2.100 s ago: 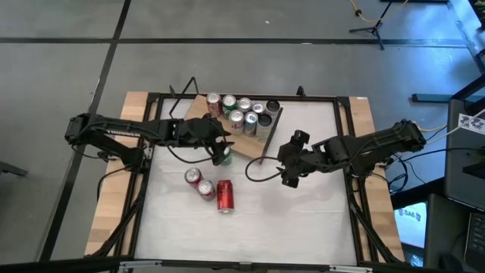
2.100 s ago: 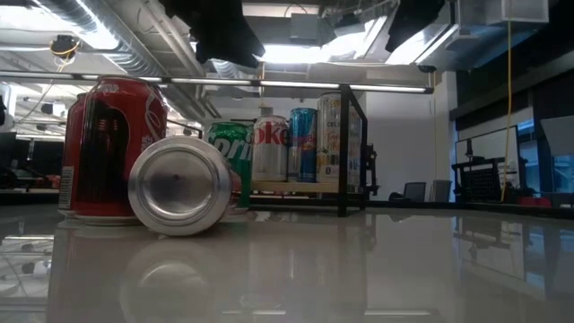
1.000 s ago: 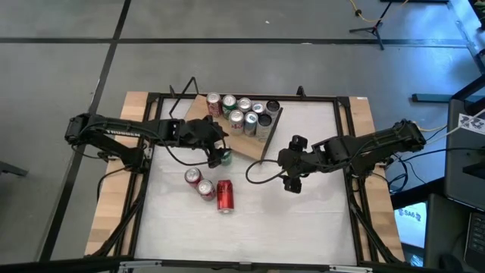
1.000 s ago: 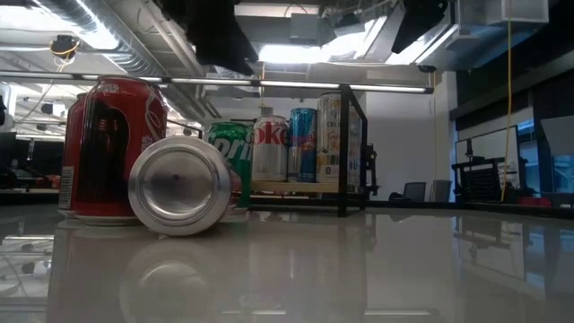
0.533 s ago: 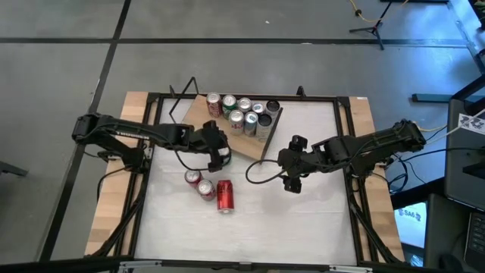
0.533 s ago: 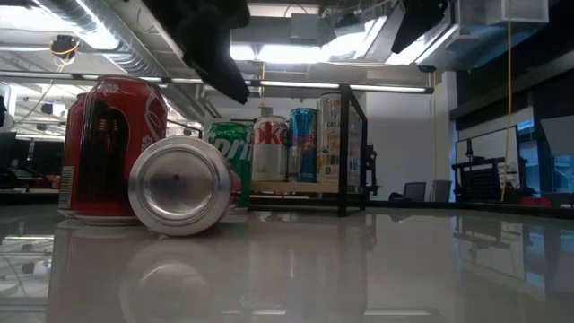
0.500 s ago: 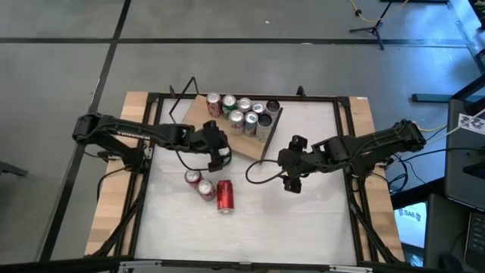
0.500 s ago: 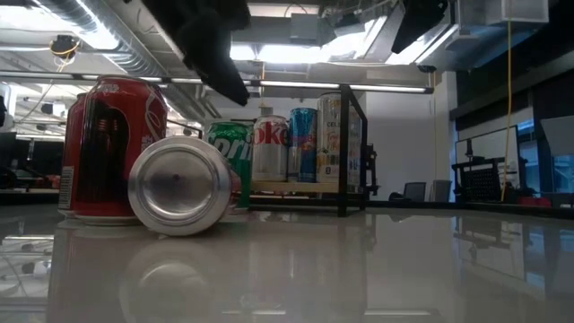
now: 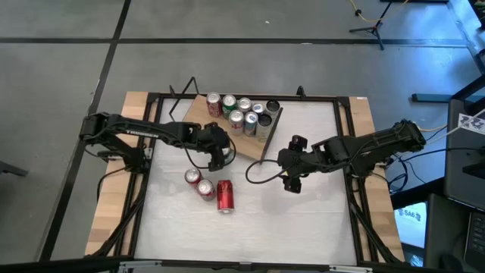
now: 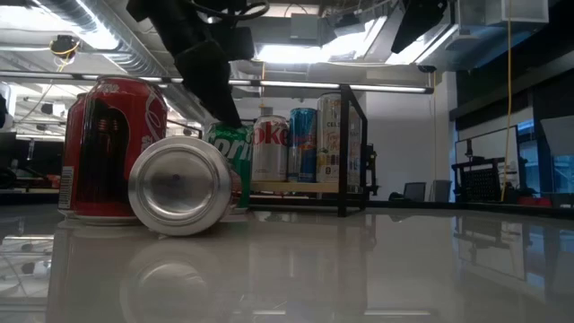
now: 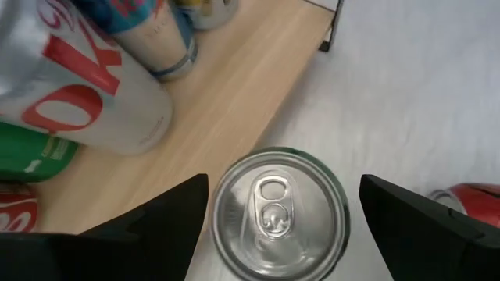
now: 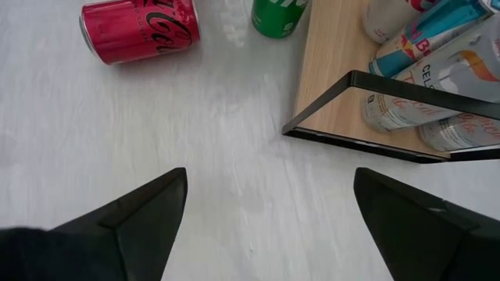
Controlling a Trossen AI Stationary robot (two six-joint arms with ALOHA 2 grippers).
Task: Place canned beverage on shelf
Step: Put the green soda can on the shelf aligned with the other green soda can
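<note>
A green can (image 11: 279,211) with a silver top stands upright on the white tabletop, close beside the edge of the wooden shelf (image 11: 234,86). My left gripper (image 11: 283,181) is open above it, one finger on either side of the can's top, apart from it. In the low view it hangs over the green can (image 10: 235,144). Several cans stand on the shelf (image 9: 246,145). My right gripper (image 9: 290,184) waits open above the table, to the shelf's right.
Two red cans stand upright (image 9: 193,177) (image 9: 206,189) and a third red can (image 9: 225,196) lies on its side toward the near edge from the green can. A black wire frame (image 12: 367,78) borders the shelf. Open tabletop (image 9: 303,220) lies to the near right.
My left gripper has come down toward the green can and tipped further downward; it now covers the can in the high view. The can has stayed where it was.
</note>
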